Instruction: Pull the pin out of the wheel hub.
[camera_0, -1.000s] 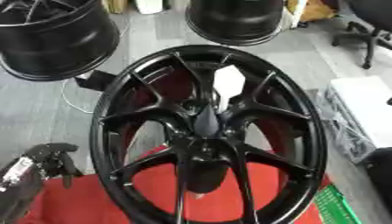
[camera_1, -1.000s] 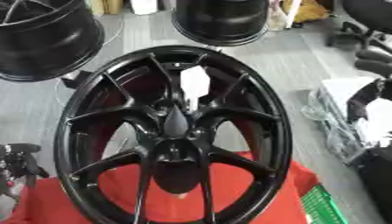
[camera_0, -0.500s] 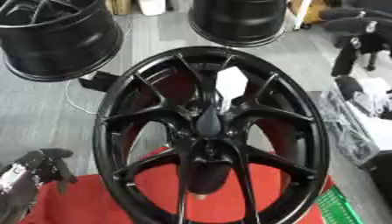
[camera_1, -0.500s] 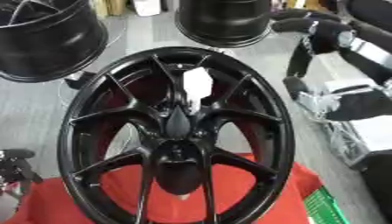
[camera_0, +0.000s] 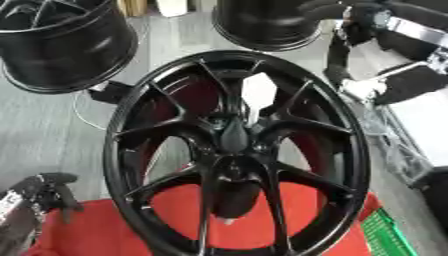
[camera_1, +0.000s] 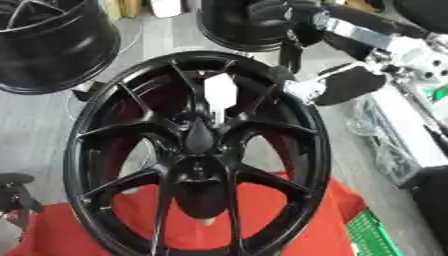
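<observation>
The black wheel hub (camera_0: 236, 160) stands in the middle of the frame, its lower part over a red mat (camera_0: 87, 235). At its centre, where the spokes meet, there is a dark pointed piece (camera_0: 233, 136), and this is probably the pin, though it is hard to separate from the black spokes. A white tag (camera_0: 259, 92) hangs just above it.

The right hand (camera_1: 293, 35) comes in from the upper right of the frame and hangs above the upper right rim, not touching the pin. Its fingers point sideways, but whether they are spread or curled cannot be told. The left hand (camera_0: 48, 192) rests in the lower left corner, its fingers relaxed and holding nothing.

The risk from here is, by judgement, that the right hand strikes the rim or a spoke on its way to the centre and tips the hub, or that it pinches the tag instead of the pin, because they are so near.

Counted: three wheels in all, namely the hub and two more (camera_0: 66, 42) (camera_0: 271, 22) at the upper edge; one tag; one green crate (camera_0: 389, 235) in the lower right.
</observation>
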